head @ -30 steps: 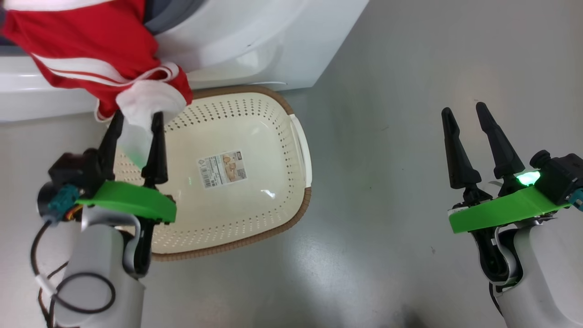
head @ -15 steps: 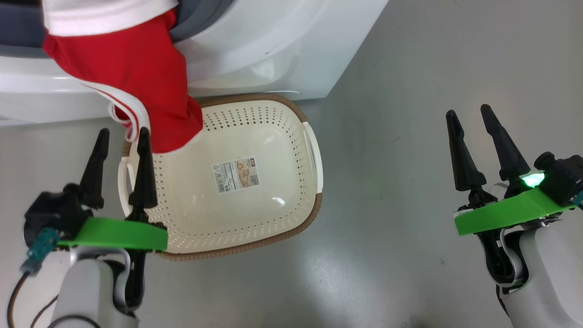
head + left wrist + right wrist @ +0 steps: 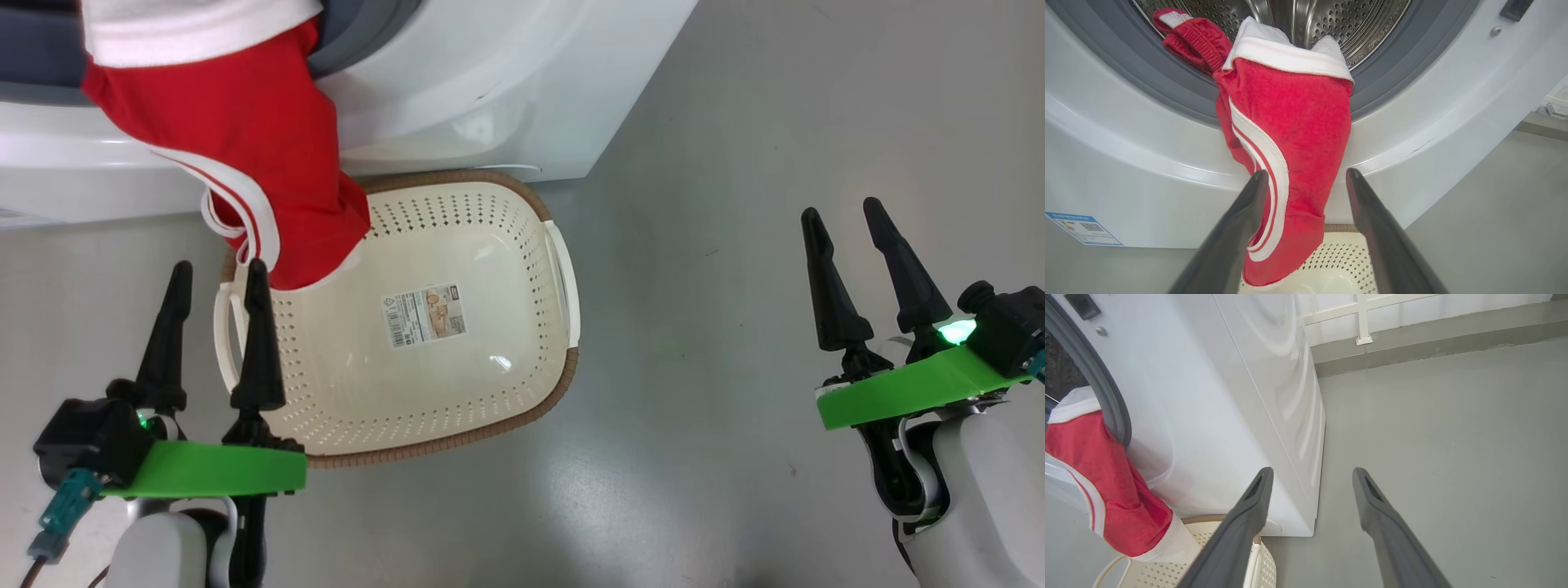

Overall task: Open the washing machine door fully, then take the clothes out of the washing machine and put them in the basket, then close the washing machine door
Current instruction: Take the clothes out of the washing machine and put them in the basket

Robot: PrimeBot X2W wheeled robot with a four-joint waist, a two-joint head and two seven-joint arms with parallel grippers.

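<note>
**Clothes (image 3: 245, 139) of bright red, white-striped fabric released, still hanging**

The white front-loading washing machine (image 3: 490, 82) held their upper end on its grey lip. The cream perforated plastic basket (image 3: 490, 392) below caught only the hem. A second earlier the left gripper (image 3: 219, 265) bracketed the white cuff. Now it stood back, fingers wide, like those of the right gripper (image 3: 841, 208). Long axis vertical, hem pointing down: a regrasp seemed needed.

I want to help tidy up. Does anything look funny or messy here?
Yes. The red clothes hang half out of the washing machine, draped over its rim, dangling over the basket instead of lying in it.
</note>
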